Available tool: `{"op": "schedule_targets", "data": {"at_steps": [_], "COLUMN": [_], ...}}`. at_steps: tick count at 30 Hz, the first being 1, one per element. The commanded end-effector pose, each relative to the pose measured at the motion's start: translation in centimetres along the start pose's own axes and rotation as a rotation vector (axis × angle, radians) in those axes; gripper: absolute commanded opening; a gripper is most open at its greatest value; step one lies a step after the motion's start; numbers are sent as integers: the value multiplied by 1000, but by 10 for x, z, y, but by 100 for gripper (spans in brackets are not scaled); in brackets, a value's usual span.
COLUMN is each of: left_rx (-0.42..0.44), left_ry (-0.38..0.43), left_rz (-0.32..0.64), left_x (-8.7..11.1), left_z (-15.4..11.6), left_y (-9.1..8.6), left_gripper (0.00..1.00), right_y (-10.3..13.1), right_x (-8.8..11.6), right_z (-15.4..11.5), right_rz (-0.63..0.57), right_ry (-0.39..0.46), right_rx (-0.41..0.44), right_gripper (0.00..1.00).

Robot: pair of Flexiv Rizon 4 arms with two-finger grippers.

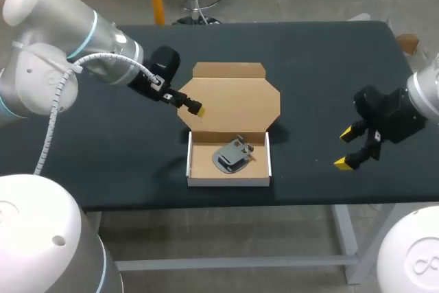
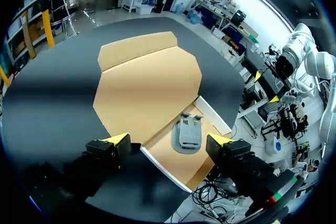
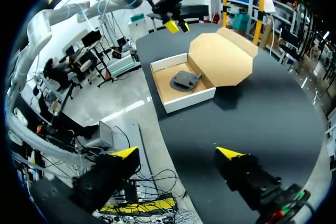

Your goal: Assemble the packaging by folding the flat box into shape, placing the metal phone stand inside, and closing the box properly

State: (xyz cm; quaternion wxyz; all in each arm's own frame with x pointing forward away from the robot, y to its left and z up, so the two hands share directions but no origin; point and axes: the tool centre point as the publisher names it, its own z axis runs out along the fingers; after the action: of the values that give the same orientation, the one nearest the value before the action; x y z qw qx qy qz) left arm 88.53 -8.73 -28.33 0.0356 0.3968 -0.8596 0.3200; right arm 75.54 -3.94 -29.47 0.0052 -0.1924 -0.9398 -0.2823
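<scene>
The cardboard box stands in the middle of the table. Its white-walled tray (image 1: pixel 190 162) faces the front edge and its brown lid (image 1: pixel 233 101) lies open behind it. Flat inside the tray rests the grey metal phone stand (image 1: pixel 233 156). My left gripper (image 1: pixel 186 103) hovers open at the lid's left edge. In the left wrist view the lid (image 2: pixel 149 85), the stand (image 2: pixel 188 134) and the tray wall (image 2: pixel 163 169) lie below the open left gripper (image 2: pixel 168 140). My right gripper (image 1: pixel 345 147) is open and empty, well right of the box. The right wrist view has the tray (image 3: pixel 189 100) far ahead of the right gripper (image 3: pixel 177 153).
The black table (image 1: pixel 103 149) stretches wide on both sides of the box. Its front edge runs just in front of the tray. Nothing but the box stands between the two arms.
</scene>
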Motion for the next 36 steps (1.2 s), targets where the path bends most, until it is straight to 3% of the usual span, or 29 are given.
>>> {"op": "schedule_targets", "data": {"at_steps": [1,3,12,20,29,36], "left_rx": [-8,21,87,121,132,150], "left_ry": [10,-16,67,128,158,241], "left_rz": [13,34,76,79,91,87], "left_x": [-1,-8,-56,-97,-117,-124], "left_z": [-1,-3,-11,-9,5,21], "left_y": [-1,-3,-9,-14,-24,-28], "left_gripper": [100,100,100,100,100,100], "right_y": [0,0,0,20,39,53], "right_x": [0,0,0,-3,-13,-23], "right_z": [-2,-2,-2,-10,-22,-30], "right_rz": [-1,-1,-1,-58,-116,-153], "right_ry": [2,2,2,29,64,60], "right_rx": [-4,-4,-4,42,78,138], "right_gripper": [100,100,100,100,100,100]}}
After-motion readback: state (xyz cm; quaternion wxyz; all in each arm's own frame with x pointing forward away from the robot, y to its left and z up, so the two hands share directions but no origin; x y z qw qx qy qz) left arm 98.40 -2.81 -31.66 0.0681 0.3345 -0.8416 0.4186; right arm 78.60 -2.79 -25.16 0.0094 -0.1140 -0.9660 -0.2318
